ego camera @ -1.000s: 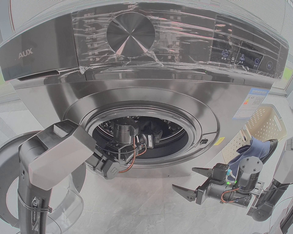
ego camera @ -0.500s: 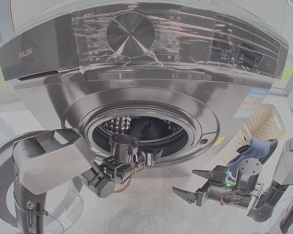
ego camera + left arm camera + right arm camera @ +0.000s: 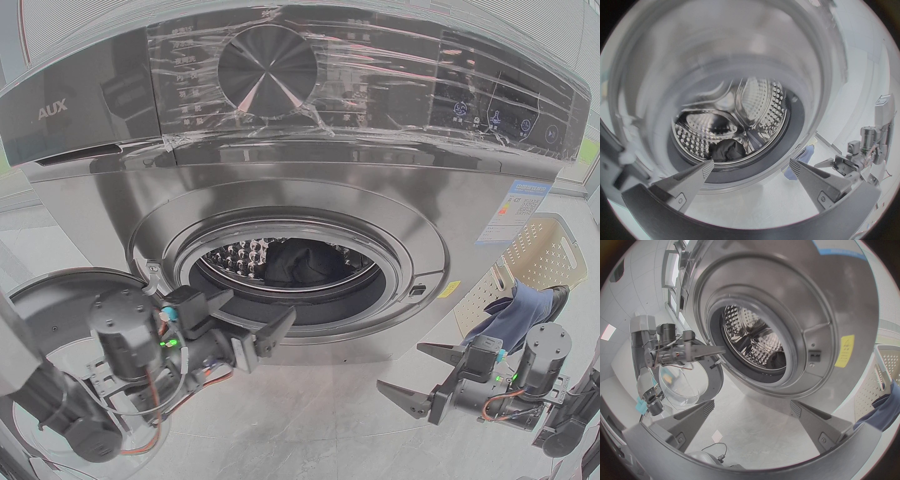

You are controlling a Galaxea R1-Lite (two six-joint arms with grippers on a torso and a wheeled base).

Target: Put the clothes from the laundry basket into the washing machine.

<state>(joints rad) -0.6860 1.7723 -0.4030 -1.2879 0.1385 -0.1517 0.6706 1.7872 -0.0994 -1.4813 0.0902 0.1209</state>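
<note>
Plainly, left pincer (image 3: 259, 303) and right pincer (image 3: 400, 365) gape empty; left wrist view bares dark clothing (image 3: 728, 150) in the drum (image 3: 757, 100).

The left gripper (image 3: 262, 302) is hovering at about eight o'clock in the head view, jaws spread wide and holding nothing, pointing toward two o'clock. The right gripper (image 3: 400, 365) is hanging at four o'clock, likewise spread and holding nothing, pointing toward ten o'clock.

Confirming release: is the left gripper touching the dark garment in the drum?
Apart. In the left wrist view the left gripper is open and empty, outside the door opening, while the dark garment lies deep in the drum.
</note>
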